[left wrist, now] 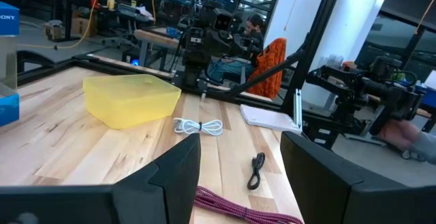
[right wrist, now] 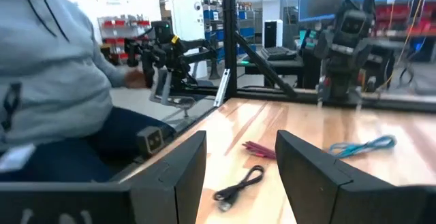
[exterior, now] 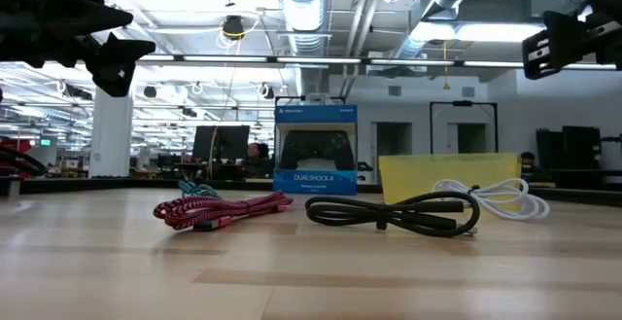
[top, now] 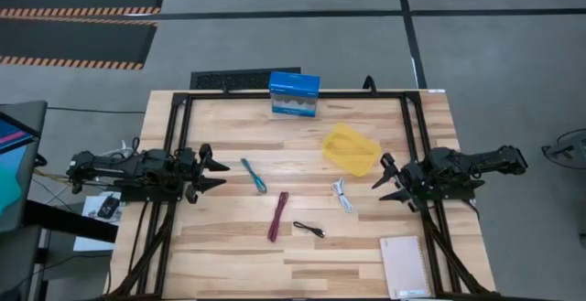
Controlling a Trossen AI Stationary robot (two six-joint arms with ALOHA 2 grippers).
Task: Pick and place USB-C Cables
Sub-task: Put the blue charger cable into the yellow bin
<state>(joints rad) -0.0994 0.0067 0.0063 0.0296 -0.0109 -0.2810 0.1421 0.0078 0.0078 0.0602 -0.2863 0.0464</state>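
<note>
Four cables lie loose on the wooden table. The teal cable (top: 254, 175) lies nearest my left gripper (top: 218, 172), which is open and raised at the table's left side. The maroon cable (top: 278, 216) and the black cable (top: 309, 230) lie toward the near edge. The white cable (top: 341, 194) lies beside the yellow tray (top: 352, 149), left of my right gripper (top: 385, 182), which is open and raised at the right side. The left wrist view shows the white cable (left wrist: 199, 126), black cable (left wrist: 257, 169) and maroon cable (left wrist: 238, 209). The right wrist view shows the black cable (right wrist: 238, 184), maroon cable (right wrist: 259, 148) and teal cable (right wrist: 362, 146).
A blue box (top: 294, 94) stands at the far edge behind the tray. A white notepad (top: 405, 266) lies at the near right corner. Black frame rails (top: 174, 136) run along both sides of the table. A person in a grey top (right wrist: 54, 81) sits beyond the table.
</note>
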